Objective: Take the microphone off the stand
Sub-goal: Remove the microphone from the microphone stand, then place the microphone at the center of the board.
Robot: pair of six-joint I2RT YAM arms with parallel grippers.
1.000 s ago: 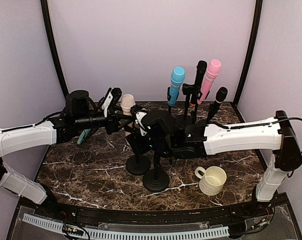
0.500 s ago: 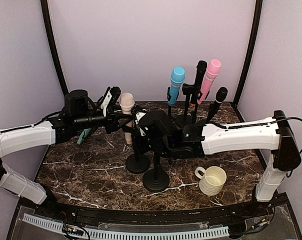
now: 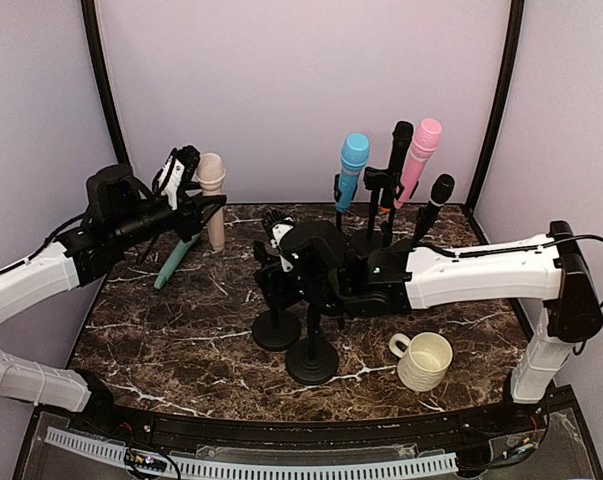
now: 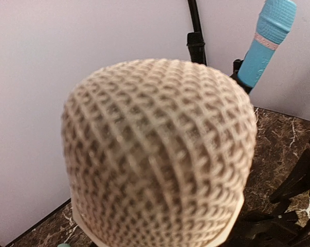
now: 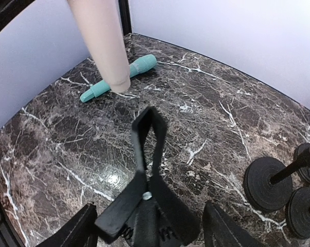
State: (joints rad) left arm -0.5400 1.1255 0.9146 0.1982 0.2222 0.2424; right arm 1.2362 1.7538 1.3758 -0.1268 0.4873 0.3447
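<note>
**Top external and wrist views: beige microphone off its stand**

Top external view shows the left gripper [image 3: 203,203] clamped on the shaft of the beige microphone [image 3: 211,172]. The microphone stands upright, well to the left of the right gripper [image 3: 273,255].

Left wrist view shows the mesh head, which fills much of the frame; the fingers are out of sight there.

Right wrist view shows what the overhead hides. The right gripper's fingers stand apart on either side of the empty clip [image 5: 147,149], gripping nothing.

Counts:
- **Microphones, six:**
  - the beige one;
  - a teal microphone [image 3: 174,264] lying on the marble tabletop [image 3: 171,340] below the left gripper;
  - a blue microphone [image 3: 353,160], a pink microphone [image 3: 422,145], an upper black microphone [image 3: 400,140] and a lower black microphone [image 3: 439,192], all beyond the right gripper.
- **Round-base stands below the right gripper, two:** the left front stand [image 3: 276,328] and the right front stand [image 3: 311,362].
- **Mugs, one:** the mug [image 3: 426,360].

The left gripper sits near the back wall [image 3: 301,90]. The teal microphone lies on its near side.
</note>
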